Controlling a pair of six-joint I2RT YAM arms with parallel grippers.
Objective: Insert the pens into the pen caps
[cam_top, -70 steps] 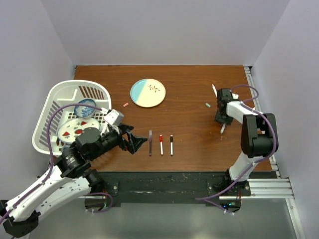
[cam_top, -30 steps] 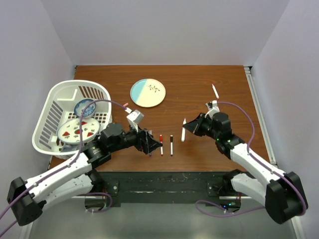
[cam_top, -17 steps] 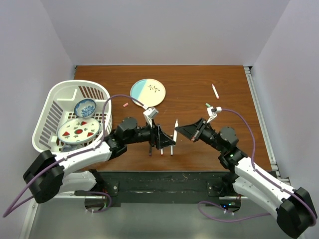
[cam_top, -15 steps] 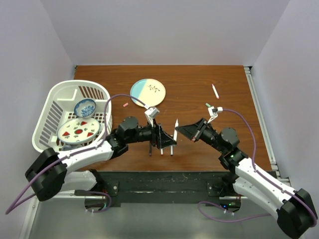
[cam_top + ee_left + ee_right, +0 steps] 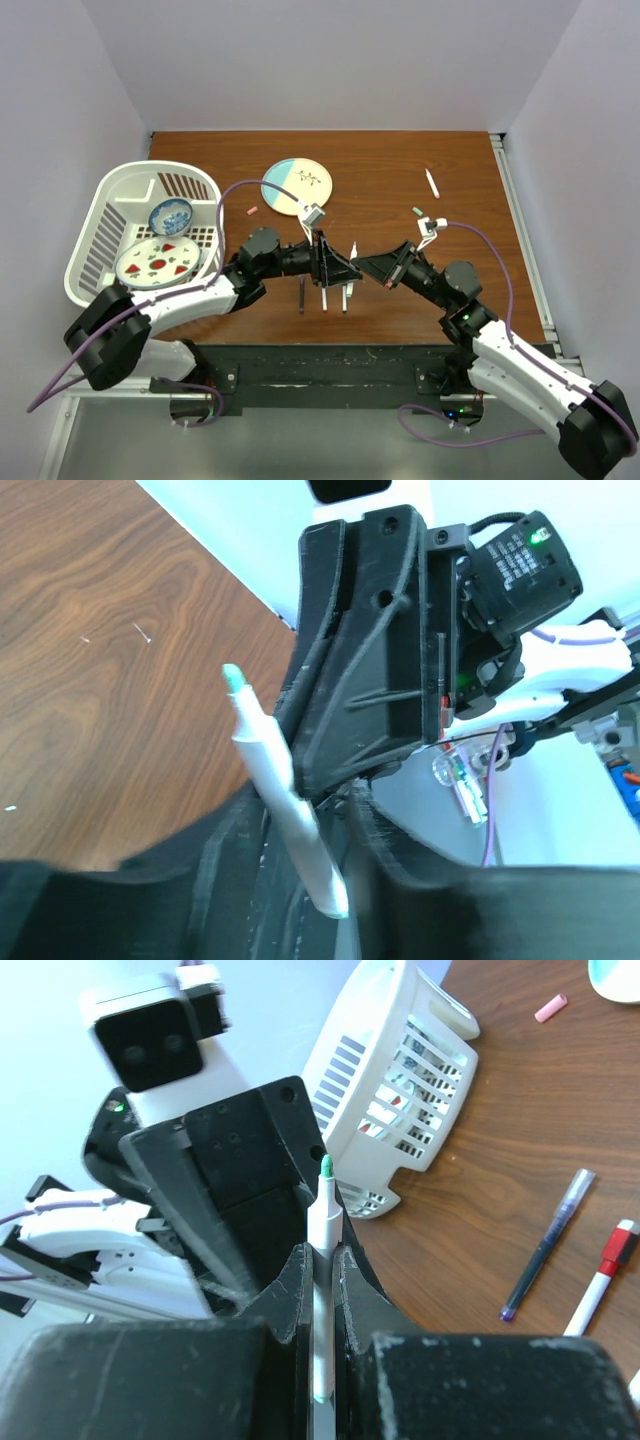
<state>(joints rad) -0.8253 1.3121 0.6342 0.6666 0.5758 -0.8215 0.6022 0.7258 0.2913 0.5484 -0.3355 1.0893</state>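
The right gripper (image 5: 320,1265) clamps the green-tipped pen (image 5: 323,1222) — left gripper (image 5: 305,805) half-closed around it, grip not discernible

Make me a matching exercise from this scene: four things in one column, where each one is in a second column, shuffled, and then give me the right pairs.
Things
1. green-tipped pen
2. pink cap
3. dark purple pen
4. blue bowl

Places
A. inside the white basket
B. lying on the table beside the red-capped pen
C. clamped in the right gripper
D. loose on the table near the plate

Pairs: 1-C, 2-D, 3-B, 4-A
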